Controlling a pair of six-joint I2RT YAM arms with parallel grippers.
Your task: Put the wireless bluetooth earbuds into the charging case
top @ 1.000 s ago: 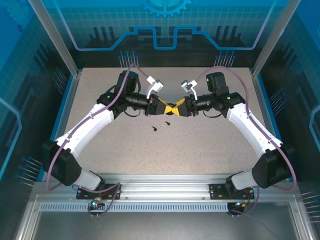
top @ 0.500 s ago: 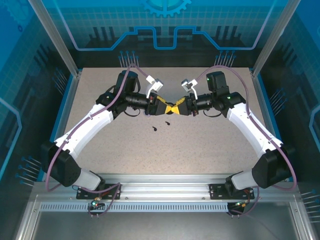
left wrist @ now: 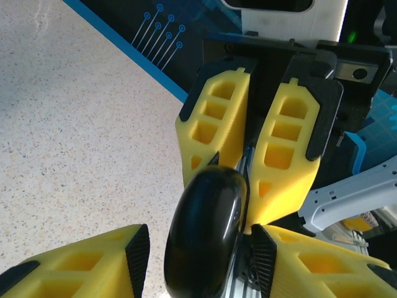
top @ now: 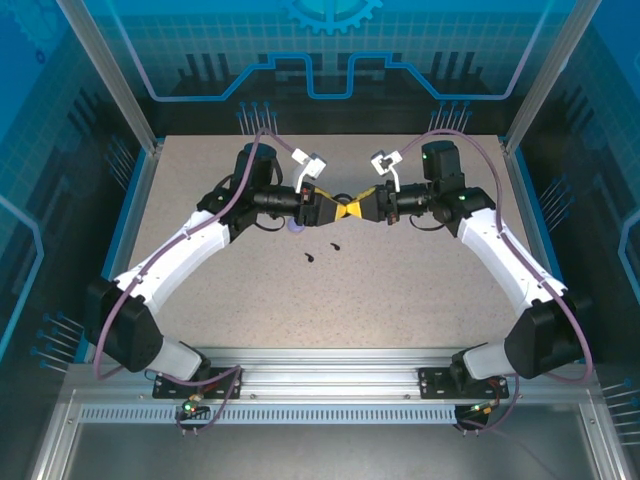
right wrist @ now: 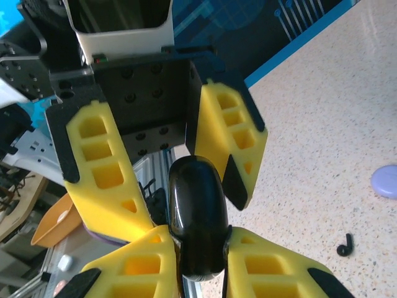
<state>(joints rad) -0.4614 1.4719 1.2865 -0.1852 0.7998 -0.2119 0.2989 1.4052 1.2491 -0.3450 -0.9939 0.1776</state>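
Right wrist shows your right gripper (right wrist: 198, 242) pinching the slick case (right wrist: 197, 198); left gripper (left wrist: 198, 239) sits spread around it. Earbuds (top: 309, 258) lie middle of the table (top: 430, 300): tiny, light, probably skittish, so grab the stems.

Top view: the speckled table (top: 400, 300) is found evenly and brightly lit from above, with only faint, short shadows cast beneath the arms (top: 190, 245), and detail is held sharp across the frame. In the wrist views, soft pale highlights are noted on the glossy black charging case (left wrist: 205, 236); its near end is slightly blurred, and the clutter (right wrist: 49, 230) beyond the table edge is rendered out of focus.
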